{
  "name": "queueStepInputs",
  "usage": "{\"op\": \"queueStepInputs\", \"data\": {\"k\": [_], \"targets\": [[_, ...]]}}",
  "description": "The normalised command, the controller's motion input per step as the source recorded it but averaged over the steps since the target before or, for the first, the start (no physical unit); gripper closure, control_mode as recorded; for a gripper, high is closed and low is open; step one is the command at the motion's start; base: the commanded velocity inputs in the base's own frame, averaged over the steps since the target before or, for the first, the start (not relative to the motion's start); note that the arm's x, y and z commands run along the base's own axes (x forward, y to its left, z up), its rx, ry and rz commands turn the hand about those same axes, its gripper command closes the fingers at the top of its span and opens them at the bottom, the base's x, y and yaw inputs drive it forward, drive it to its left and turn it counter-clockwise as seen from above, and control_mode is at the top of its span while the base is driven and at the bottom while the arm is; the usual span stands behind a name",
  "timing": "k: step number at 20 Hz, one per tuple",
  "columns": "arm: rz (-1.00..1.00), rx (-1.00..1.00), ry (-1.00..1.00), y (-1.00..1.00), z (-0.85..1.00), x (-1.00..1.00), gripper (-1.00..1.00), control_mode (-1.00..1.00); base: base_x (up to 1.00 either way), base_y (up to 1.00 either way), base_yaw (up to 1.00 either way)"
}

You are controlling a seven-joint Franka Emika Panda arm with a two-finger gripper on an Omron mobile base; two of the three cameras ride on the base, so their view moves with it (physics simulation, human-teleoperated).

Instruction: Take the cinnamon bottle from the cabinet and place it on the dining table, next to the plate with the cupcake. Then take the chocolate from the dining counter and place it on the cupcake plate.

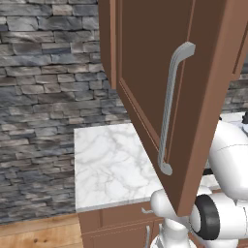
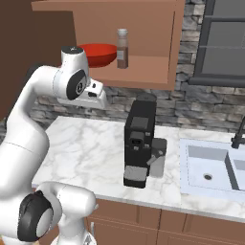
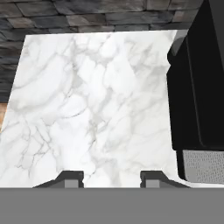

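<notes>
Nearest the hand camera, the gripper (image 3: 111, 177) points down at the marble counter (image 3: 87, 105), its two fingertips (image 3: 70, 177) spread wide apart and holding nothing. Beside it, at the right edge of the hand view, stands a black coffee machine (image 3: 199, 87), resting on the counter. From the right base view, the arm's wrist sits just below the wall cabinet (image 2: 158, 52), left of the coffee machine. A sink (image 2: 210, 172) is set into the counter further right. Inside the open cabinet, the cinnamon bottle (image 2: 122, 48) stands upright on the shelf, just beside a red bowl (image 2: 99, 54). An open cabinet door (image 1: 164, 97) with a grey handle (image 1: 172, 109) hangs over the counter in the left base view.
</notes>
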Motion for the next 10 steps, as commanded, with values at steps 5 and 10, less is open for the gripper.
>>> {"op": "queueStepInputs", "data": {"k": [5, 10], "targets": [[0.00, 0.00, 0.00, 0.00, 0.00, 0.00, -1.00, -1.00, 0.00, 0.00, 0.00], [0.00, -0.03, -0.23, -0.04, 0.13, -0.41, -1.00, -1.00, 0.00, 0.00, 0.00]]}}
